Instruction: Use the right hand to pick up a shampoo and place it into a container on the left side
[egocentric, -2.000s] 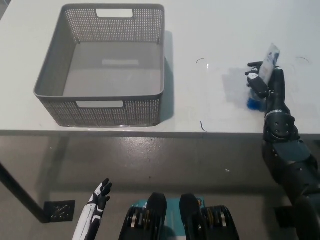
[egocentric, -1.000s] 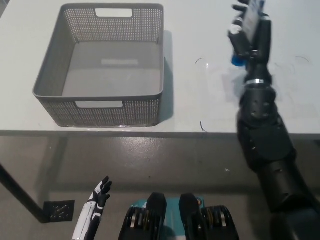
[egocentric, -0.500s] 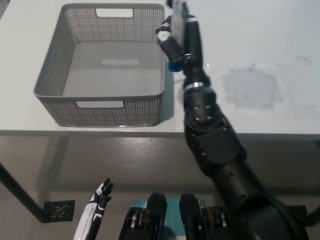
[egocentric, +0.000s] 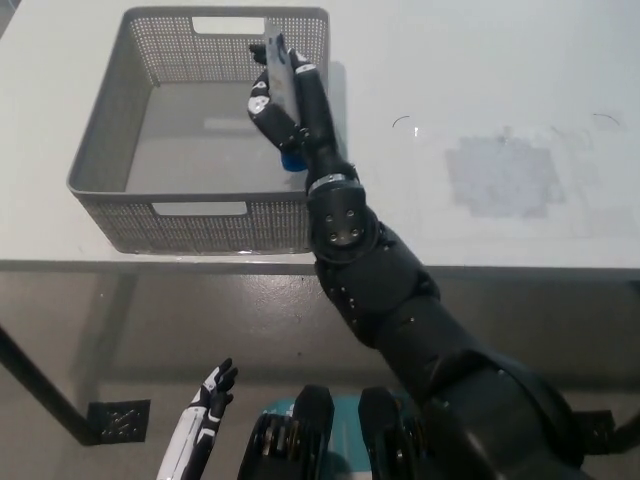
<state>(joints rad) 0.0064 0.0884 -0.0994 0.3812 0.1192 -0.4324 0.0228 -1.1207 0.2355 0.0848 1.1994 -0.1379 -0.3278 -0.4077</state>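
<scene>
Over basket: shampoo gripped in right robot hand (blue cap down).

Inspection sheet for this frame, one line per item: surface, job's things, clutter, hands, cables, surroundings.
Surface: white table, a dull grey patch at its right.
Job's things: shampoo held over the grey basket, blue cap down; basket floor bare.
Clutter: nothing seen.
Hands: right hand shut on the shampoo above the basket's right part; left hand rests low below the table edge, fingers apart.
Cables: nothing seen.
Surroundings: grey floor under the table, a dark table leg at lower left.
</scene>
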